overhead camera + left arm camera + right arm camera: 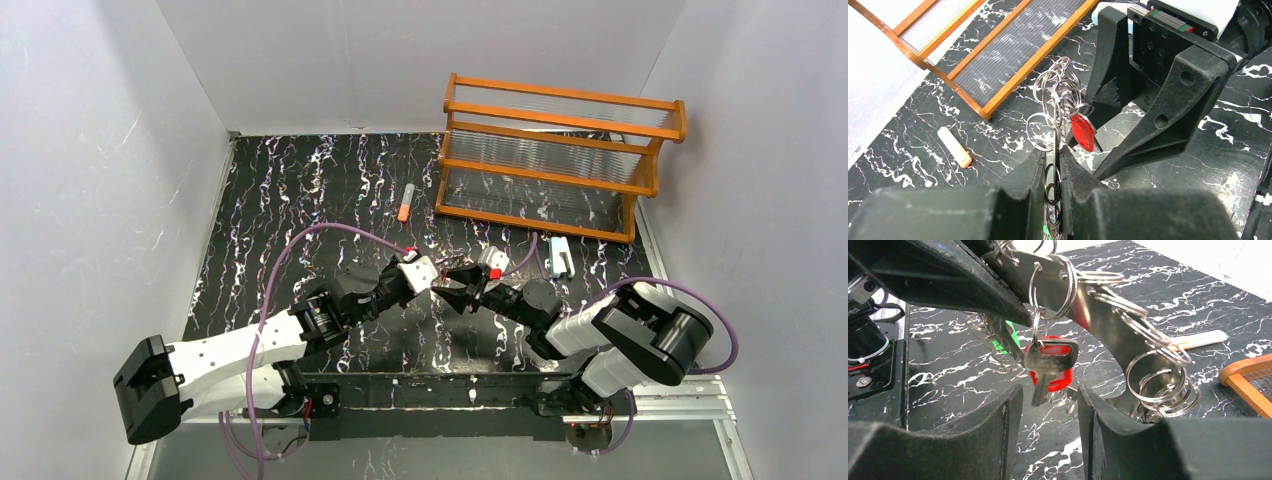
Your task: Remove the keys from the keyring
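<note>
The keyring (1098, 320) is a flat grey metal plate hung with several small split rings (1058, 90), held in the air above the black marbled table. My left gripper (1053, 152) is shut on the plate's edge, seen edge-on between its fingers. A dark-headed key (1045, 360) hangs from one ring, a red key (1083, 131) sits right behind it, and a bit of green key (1010, 337) shows further back. My right gripper (1049, 395) faces the left one, jaws open, with the dark key's tip hanging between its fingertips. In the top view the two grippers, left (437, 283) and right (468, 292), meet at mid-table.
An orange wooden rack (560, 160) stands at the back right. An orange-tipped tube (405, 203) lies on the table to its left. A pale white-blue clip (558, 255) lies in front of the rack, just beyond my right arm.
</note>
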Available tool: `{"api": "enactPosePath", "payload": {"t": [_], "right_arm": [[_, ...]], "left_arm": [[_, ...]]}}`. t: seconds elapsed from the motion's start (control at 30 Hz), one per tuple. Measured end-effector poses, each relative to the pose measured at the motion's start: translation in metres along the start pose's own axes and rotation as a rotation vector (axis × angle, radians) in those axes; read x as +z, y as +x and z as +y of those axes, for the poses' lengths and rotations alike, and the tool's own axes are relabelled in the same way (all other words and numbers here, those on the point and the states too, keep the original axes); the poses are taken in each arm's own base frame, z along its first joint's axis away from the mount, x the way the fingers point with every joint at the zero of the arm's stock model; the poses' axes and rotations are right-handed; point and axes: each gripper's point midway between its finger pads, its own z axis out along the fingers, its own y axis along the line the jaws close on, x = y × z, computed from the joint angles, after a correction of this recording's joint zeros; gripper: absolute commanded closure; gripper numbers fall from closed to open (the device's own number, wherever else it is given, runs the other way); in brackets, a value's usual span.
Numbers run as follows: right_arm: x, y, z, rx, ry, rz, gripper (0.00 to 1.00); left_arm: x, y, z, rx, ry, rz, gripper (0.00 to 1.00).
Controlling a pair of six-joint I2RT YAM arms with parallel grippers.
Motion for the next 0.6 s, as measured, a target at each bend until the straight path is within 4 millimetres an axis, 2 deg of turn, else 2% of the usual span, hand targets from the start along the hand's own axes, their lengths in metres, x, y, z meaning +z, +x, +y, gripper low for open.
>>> {"api": "enactPosePath", "payload": {"t": [0.4,0.6], "right_arm": [[0.001,-0.004,-0.004,-0.001,0.025,-0.013,0.47],[0.001,-0.023,-0.007,-0.013,0.046,-0.067,0.45]], "left_arm": [[-0.001,0.001,-0.002,-0.022,0.005,0.008,1.00],[-0.001,0.001,-0.003,-0.034,0.007,0.008,1.00]]}}
